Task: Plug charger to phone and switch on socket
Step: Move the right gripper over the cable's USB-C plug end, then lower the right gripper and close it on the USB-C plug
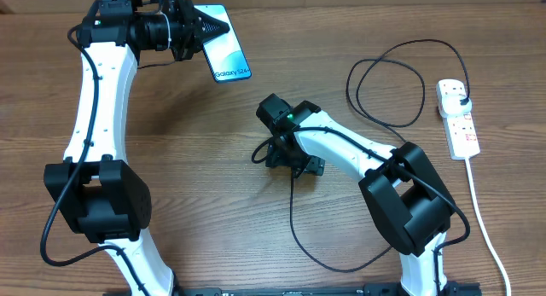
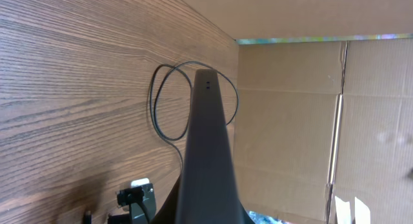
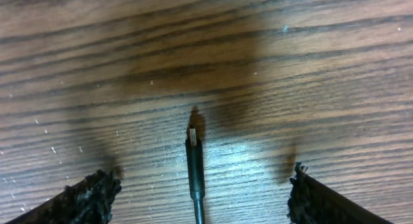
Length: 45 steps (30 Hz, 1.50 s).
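- Your left gripper (image 1: pixel 198 31) is clenched on one short end of the phone (image 1: pixel 225 47). The free end juts out to the side of the jaws, and I judge this leaves that end open to receive the plug tip.
- In the left wrist view the phone (image 2: pixel 206 146) stands edge-on, straight ahead of the tool. It is clear of the table (image 1: pixel 196 151).
- Your right gripper (image 3: pixel 201 188) is released, its fingers (image 3: pixel 90 197) spread wide.
- The tip of the charger (image 3: pixel 192 139) lies flat on the wood midway between the jaws, touching neither and pointing away from the wrist. I judge it is lined up for a grasp.
- The charger's slack runs back under the right arm. Its far plug sits in the socket (image 1: pixel 456 117), well off to the gripper's outer side. The switch state cannot be told.
- Room: there is bare wood ahead of the right gripper and between the two tools.
- Edge: a cardboard wall (image 2: pixel 290 121) stands behind the phone's held end.
- Hazard, in my judgement: slack under the arm may drag.
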### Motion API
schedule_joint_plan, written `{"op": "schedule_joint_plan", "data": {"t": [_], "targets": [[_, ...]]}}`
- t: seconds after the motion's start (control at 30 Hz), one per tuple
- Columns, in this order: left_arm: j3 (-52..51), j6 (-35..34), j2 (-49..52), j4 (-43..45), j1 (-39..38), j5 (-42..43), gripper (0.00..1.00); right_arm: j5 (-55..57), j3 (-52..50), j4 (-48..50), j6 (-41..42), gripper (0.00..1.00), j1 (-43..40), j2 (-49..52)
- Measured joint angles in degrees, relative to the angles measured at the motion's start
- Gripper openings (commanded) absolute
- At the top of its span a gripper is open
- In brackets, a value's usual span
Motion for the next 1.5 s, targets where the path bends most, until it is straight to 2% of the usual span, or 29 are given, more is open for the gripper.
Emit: {"op": "schedule_joint_plan", "data": {"t": [0.1,0.2,0.23,0.53,1.5], "targets": [[0.0,0.0,0.0,0.0,0.0,0.0,0.04,-0.04,0.0,-0.04,0.17,0.66,0.0,0.0],[0.0,0.0,0.0,0.0,0.0,0.0,0.04,-0.09,0.0,-0.02,0.17,0.61,0.0,0.0],[0.0,0.0,0.0,0.0,0.0,0.02,0.04,-0.09,0.0,0.0,0.15,0.56,0.0,0.0],[0.0,0.0,0.0,0.0,0.0,0.0,0.04,-0.22,0.0,0.11,0.15,0.47,0.0,0.0],[0.0,-0.02,0.0,0.0,0.0,0.15,0.04,-2.6,0.0,1.49,0.11,0.45,0.0,0.35]]}}
